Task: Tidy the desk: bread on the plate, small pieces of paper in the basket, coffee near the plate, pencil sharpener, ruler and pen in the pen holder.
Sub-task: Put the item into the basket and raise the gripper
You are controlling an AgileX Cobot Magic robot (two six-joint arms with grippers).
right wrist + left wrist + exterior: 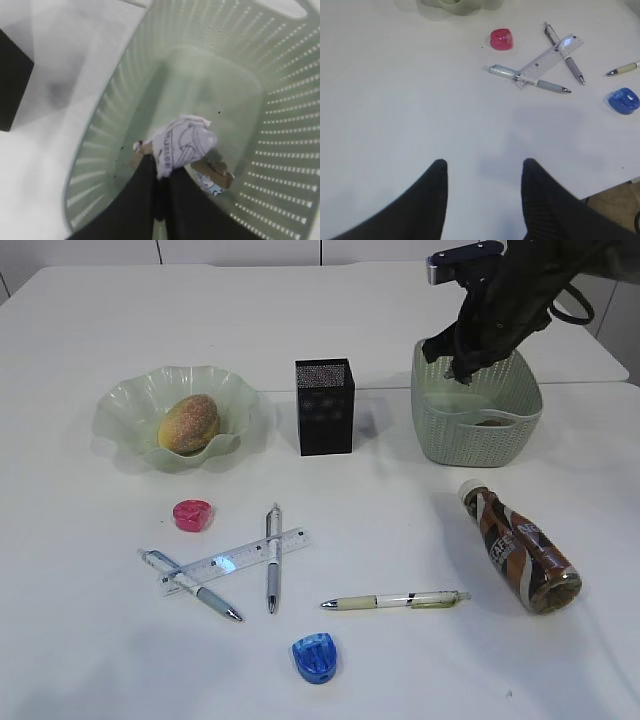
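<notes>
One crumpled grey-white paper ball (182, 145) sits pinched at the tips of the right gripper (161, 167), whose jaws are nearly closed on it, directly above the floor of the pale green woven plastic basket (280, 125). A second scrap lies just beyond the tips. Judged light, soft and compressible, the paper tolerates a pinch anywhere and should drop freely on release. The left gripper (482, 172) hangs half-open and empty over the white desk (395, 100).
</notes>
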